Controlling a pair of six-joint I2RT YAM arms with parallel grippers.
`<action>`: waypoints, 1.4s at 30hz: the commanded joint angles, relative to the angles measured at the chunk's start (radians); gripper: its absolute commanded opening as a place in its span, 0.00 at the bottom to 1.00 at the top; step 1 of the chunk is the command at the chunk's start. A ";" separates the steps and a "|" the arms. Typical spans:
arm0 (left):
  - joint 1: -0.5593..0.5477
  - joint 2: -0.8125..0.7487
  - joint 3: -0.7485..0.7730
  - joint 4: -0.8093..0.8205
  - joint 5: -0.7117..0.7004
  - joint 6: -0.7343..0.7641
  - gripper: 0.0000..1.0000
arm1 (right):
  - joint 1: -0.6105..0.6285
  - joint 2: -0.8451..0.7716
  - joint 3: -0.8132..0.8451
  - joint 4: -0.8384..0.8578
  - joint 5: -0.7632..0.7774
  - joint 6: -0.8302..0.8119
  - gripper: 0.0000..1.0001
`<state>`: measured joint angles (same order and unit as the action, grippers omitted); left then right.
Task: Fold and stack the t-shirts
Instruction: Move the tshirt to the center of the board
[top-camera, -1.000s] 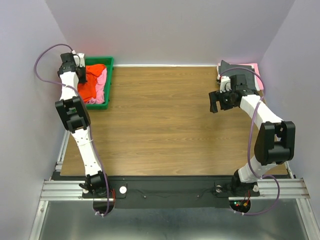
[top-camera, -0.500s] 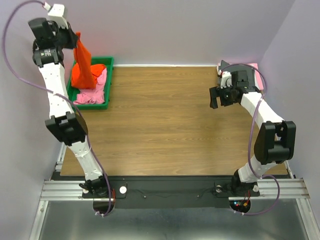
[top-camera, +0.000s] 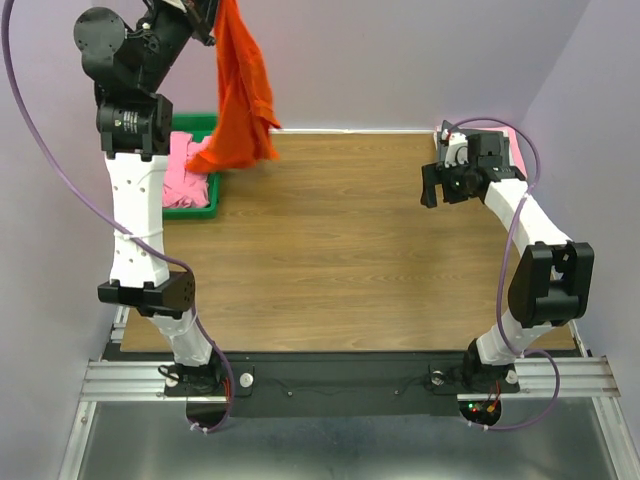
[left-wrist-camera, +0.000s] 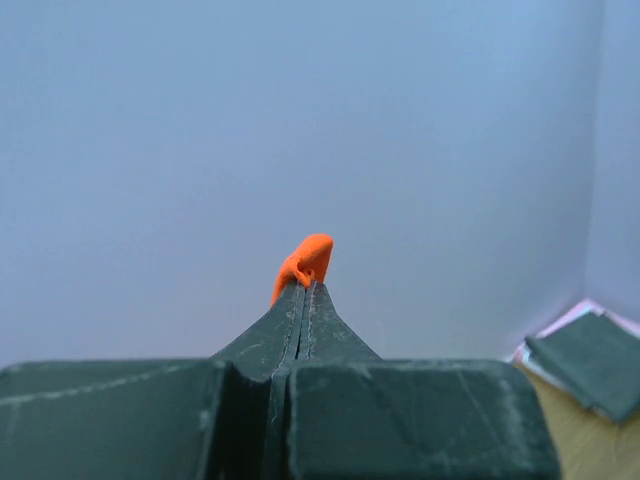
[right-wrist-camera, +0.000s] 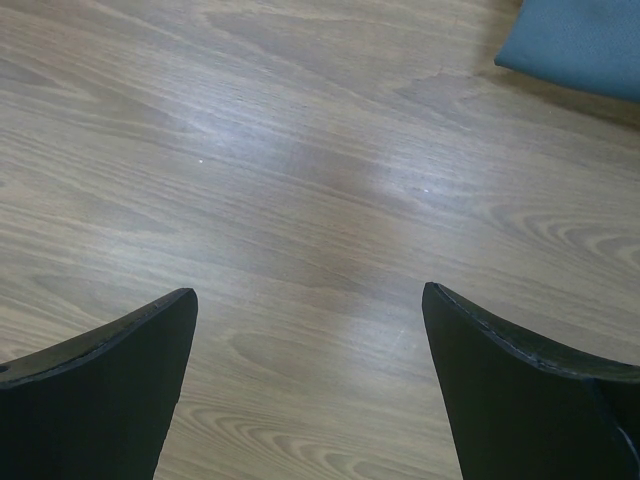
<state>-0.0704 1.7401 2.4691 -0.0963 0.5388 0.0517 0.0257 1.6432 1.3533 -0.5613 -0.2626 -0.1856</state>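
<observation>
The brown wood-grain surface (top-camera: 330, 250) fills the middle of the overhead view, with both arms rising from its near edge. The left arm stands tall, and its left claw (left-wrist-camera: 305, 290) is raised high at the far left, its two fingers pressed together on a small bunch of a bright orange soft cloth t-shirt (top-camera: 240, 100). The rest of that shirt hangs down in a long loose drape. Its lower end appears over the far-left corner of the surface, just beside a green plastic rectangular tray (top-camera: 195, 210); whether it touches anything there cannot be told. A crumpled light pink cloth t-shirt (top-camera: 185, 165) lies inside the tray. At the far-right corner, a dark grey folded cloth t-shirt (left-wrist-camera: 590, 360) lies flat, with a pale pink edge showing beneath it. The right claw (right-wrist-camera: 308, 292) hovers near that corner over bare wood, its fingers spread wide apart and holding nothing.
</observation>
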 joint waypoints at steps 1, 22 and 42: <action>-0.061 -0.050 0.054 0.269 -0.046 -0.073 0.00 | -0.010 -0.016 0.049 0.017 -0.006 0.014 1.00; -0.118 -0.307 -0.741 0.250 0.049 -0.107 0.00 | -0.023 -0.065 -0.003 0.015 -0.003 -0.008 1.00; -0.095 -0.266 -1.093 -0.664 0.084 0.818 0.91 | 0.006 0.041 -0.115 -0.149 -0.455 -0.040 0.90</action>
<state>-0.0227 1.6176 1.4796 -0.5533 0.5743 0.5648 0.0147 1.6501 1.2587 -0.7113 -0.6048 -0.2485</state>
